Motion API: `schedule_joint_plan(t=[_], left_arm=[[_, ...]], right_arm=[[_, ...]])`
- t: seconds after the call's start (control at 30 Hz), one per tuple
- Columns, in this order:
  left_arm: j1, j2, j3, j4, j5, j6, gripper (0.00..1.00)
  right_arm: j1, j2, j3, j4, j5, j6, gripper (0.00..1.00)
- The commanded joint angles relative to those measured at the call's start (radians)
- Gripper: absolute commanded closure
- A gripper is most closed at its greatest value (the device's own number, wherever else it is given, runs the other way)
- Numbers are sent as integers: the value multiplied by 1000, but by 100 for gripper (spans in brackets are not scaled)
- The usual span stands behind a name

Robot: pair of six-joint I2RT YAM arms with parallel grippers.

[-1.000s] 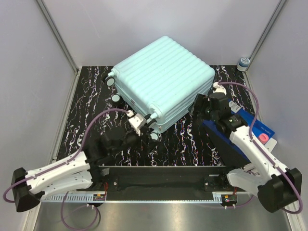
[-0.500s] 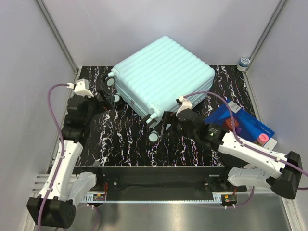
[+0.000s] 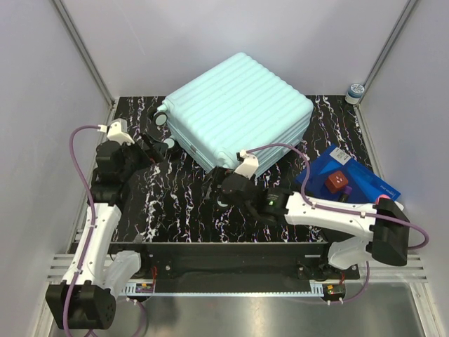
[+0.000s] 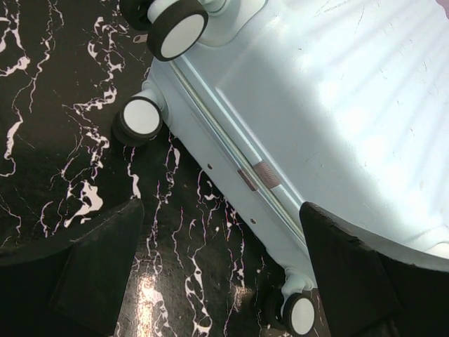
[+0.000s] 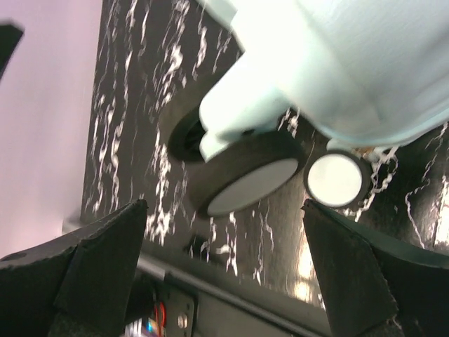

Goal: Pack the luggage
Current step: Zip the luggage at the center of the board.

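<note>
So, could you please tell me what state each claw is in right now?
Left claw: open, holding nothing.
Right claw: open, holding nothing.

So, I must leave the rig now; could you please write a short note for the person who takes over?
Left gripper: open, empty, beside the wheel side of the luggage, close to a wheel.
Right gripper: open, empty, at the near corner wheel of the luggage.
Luggage: closed, lying flat at the back of the table. A blue box with a red item on it lies to its right.
Done: nothing visibly packed; the inside is not seen.
Left: probably open the shell, put the items in, then close it.
</note>
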Motion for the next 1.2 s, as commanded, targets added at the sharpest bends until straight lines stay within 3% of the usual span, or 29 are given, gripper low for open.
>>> schedule_joint_plan(t=[0.0, 0.53, 0.63, 0.87, 0.9, 1.0, 1.17], left_arm=[[5, -11, -17, 69, 57, -21, 1], [28, -34, -44, 116, 98, -50, 1], [32, -42, -46, 115, 90, -52, 1], [37, -46, -51, 115, 87, -50, 1], [39, -45, -52, 116, 87, -50, 1], [39, -46, -54, 112, 78, -49, 1], [37, -58, -51, 92, 47, -35, 1]], right_arm=[[15, 53, 77, 54, 243, 90, 1], [24, 232, 229, -34, 404, 170, 9], [24, 249, 234, -41, 415, 179, 17], [24, 234, 203, -46, 429, 164, 59], [24, 228, 189, -47, 438, 162, 73], [24, 202, 157, -50, 459, 152, 98], [24, 122, 84, -83, 507, 141, 100]])
